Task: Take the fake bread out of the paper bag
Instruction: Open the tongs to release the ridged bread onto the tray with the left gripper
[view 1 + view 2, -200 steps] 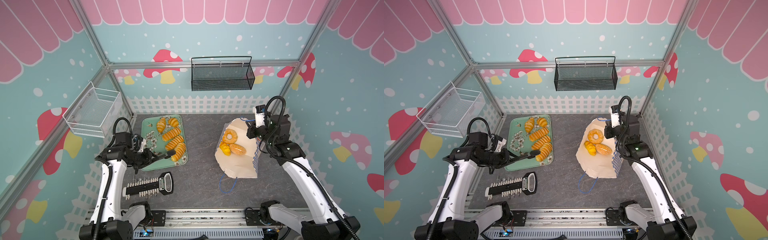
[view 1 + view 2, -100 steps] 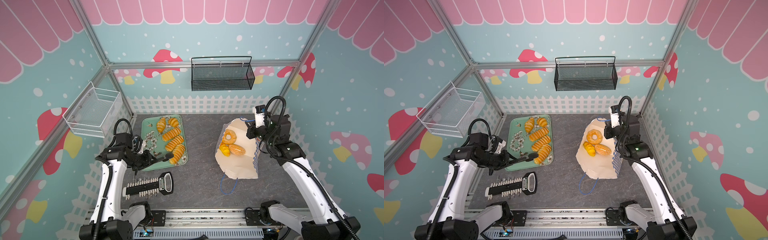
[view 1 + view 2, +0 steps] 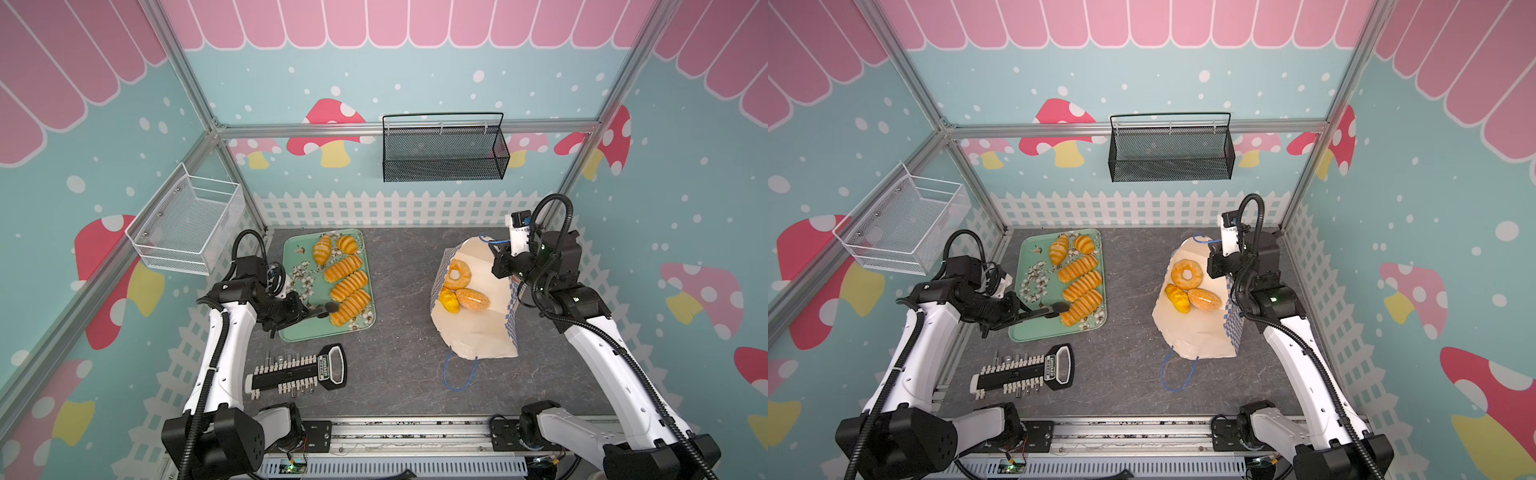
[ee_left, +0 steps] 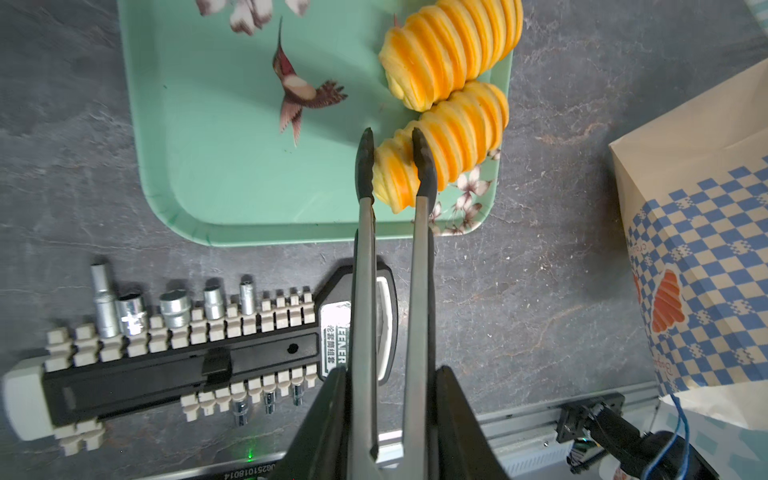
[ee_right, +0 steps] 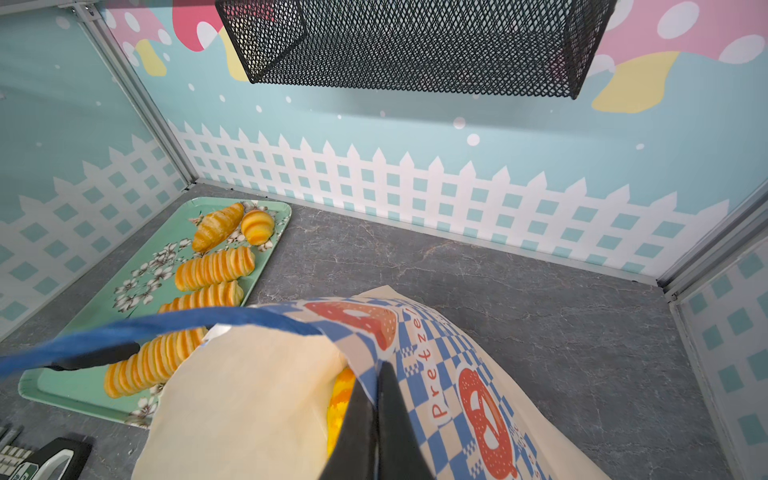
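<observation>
Mid-unload, by the look of it: setting a loaf on the tray, left side of the table. Gripping tongs in left gripper. Tips narrow, straddling the loaf's near end, touching or just off it. Cannot call it squeeze or release from the left wrist view. Judged as release, given the loaf lying flat on the tray beside the others. Five pieces there by quick count: three ribbed loaves, croissant and round one at the far end.

Pinching bag rim with right gripper, jaws closed flat on the paper, holding the mouth open upward. Sitting at right, well apart from the tray; lying or leaning, cannot tell.

Inside the bag, bunched together at its left wall: doughnut, bun, yellow piece.

Next, likely: spread tips, lift clear of the loaf, reach farther over the tray. Calls for holding the right pinch steady.
</observation>
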